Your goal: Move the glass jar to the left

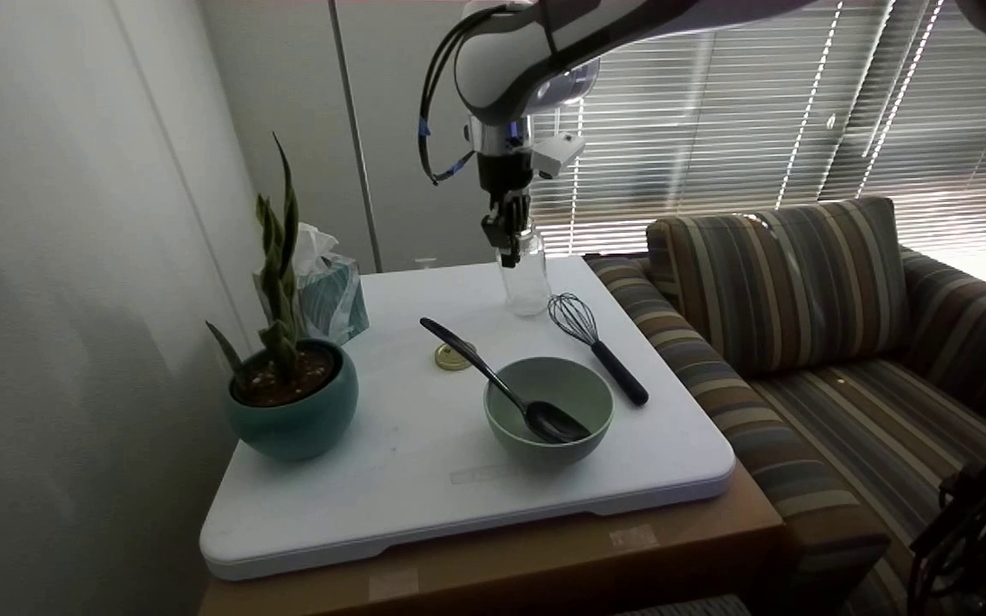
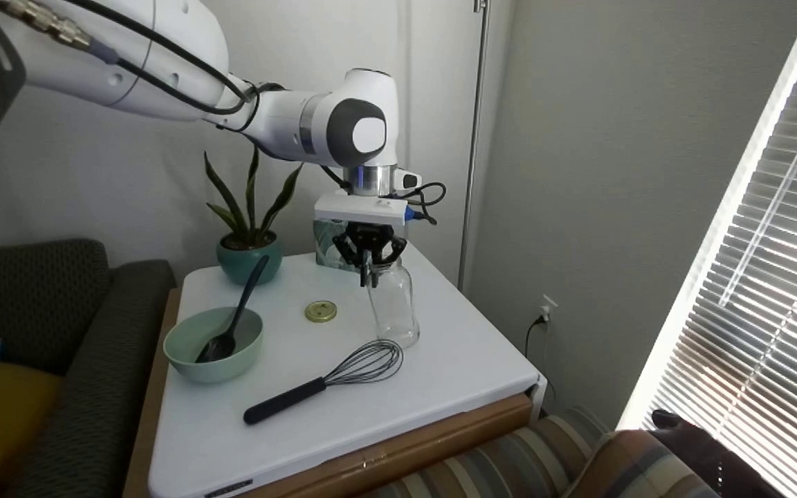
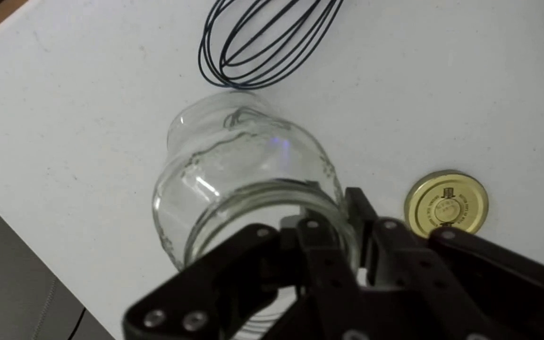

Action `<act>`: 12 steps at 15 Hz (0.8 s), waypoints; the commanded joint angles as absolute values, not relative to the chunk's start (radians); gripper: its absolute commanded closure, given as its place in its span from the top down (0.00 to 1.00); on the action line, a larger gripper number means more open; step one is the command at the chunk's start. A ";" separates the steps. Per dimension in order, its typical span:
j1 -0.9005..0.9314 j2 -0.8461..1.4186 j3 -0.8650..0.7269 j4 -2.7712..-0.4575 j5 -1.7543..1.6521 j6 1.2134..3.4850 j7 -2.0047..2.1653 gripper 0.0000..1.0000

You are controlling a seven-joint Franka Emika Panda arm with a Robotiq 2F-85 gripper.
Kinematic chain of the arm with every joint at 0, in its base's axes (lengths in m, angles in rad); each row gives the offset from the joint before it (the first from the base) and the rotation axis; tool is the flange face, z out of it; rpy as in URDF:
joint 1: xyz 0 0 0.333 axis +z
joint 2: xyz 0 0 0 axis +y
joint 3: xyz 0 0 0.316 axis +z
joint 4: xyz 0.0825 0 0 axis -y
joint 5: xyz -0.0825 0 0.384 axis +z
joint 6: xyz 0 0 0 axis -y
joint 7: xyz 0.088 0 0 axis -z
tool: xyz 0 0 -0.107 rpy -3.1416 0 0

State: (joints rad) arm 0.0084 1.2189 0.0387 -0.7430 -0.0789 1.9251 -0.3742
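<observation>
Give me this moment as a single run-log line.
gripper: closed on rim of glass jar | gold lid: off, on white table | whisk: near glass jar, contact unclear | lift: cannot tell

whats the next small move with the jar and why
Probably a slight straight lift of the glass jar: the gripper straddles its rim, one finger inside, one outside, apparently closed on it. The base seems to rest on the table, close to the whisk, so lifting before going sideways looks safer.
</observation>
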 commanded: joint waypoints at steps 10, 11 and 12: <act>0.055 1.271 0.107 -0.613 -0.068 1.757 -0.768 0.04; 0.054 1.275 0.121 -0.604 -0.064 1.731 -0.817 0.04; 0.053 1.279 0.133 -0.594 -0.065 1.702 -0.865 0.04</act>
State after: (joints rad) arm 0.0628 1.2467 0.0976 -0.6720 -0.0757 1.7886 -0.7329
